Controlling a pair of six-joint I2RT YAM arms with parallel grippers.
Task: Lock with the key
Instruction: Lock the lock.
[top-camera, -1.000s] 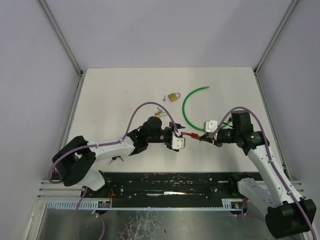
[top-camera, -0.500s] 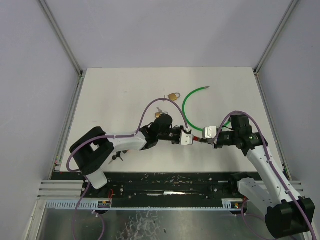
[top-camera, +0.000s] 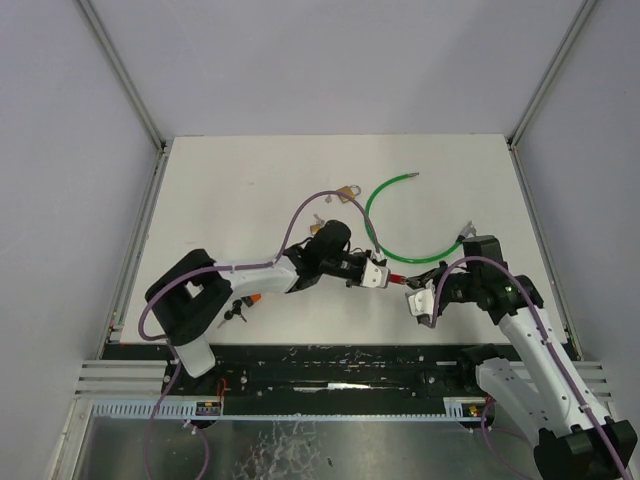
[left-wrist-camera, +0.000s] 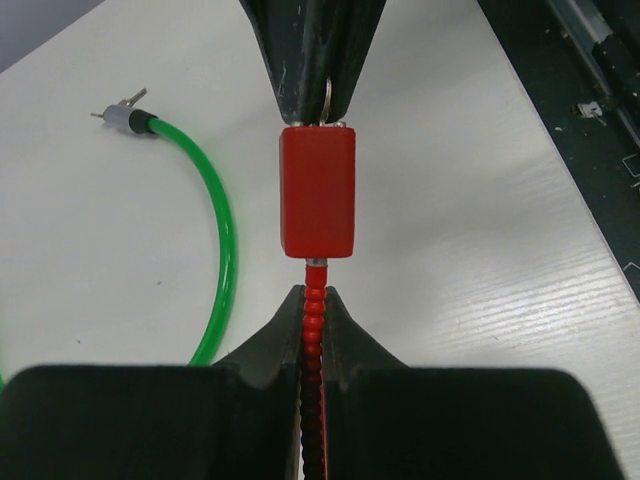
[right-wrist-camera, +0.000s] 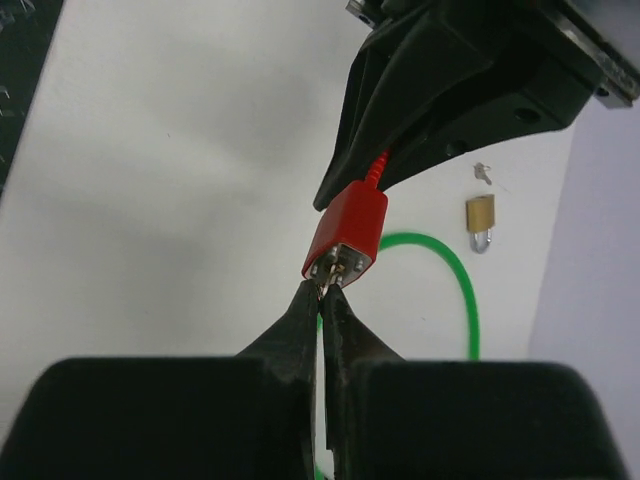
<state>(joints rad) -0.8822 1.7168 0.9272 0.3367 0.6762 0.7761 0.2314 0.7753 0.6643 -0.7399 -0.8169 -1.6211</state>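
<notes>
A red lock body (left-wrist-camera: 316, 190) hangs between my two grippers above the white table (top-camera: 230, 200). My left gripper (left-wrist-camera: 315, 302) is shut on the ribbed red cable (left-wrist-camera: 315, 330) coming out of one end of the lock. At the opposite end, my right gripper (right-wrist-camera: 326, 290) is shut on a small metal key (right-wrist-camera: 328, 279) seated in the lock's grey face. In the top view the lock (top-camera: 396, 277) spans the gap between the left gripper (top-camera: 378, 274) and the right gripper (top-camera: 411, 287). Only a sliver of the key shows.
A green cable (top-camera: 372, 215) curves across the table behind the grippers, its metal tip at the far end (left-wrist-camera: 128, 118). A brass padlock (right-wrist-camera: 480, 215) and a small loose key (right-wrist-camera: 483, 172) lie to the left of it. Dark keys (top-camera: 237, 312) lie by the left arm's base.
My left gripper, open a second ago, has shut on the red cable. The right arm has dropped toward the near edge while keeping hold of the key, and the lock shifted slightly right.
</notes>
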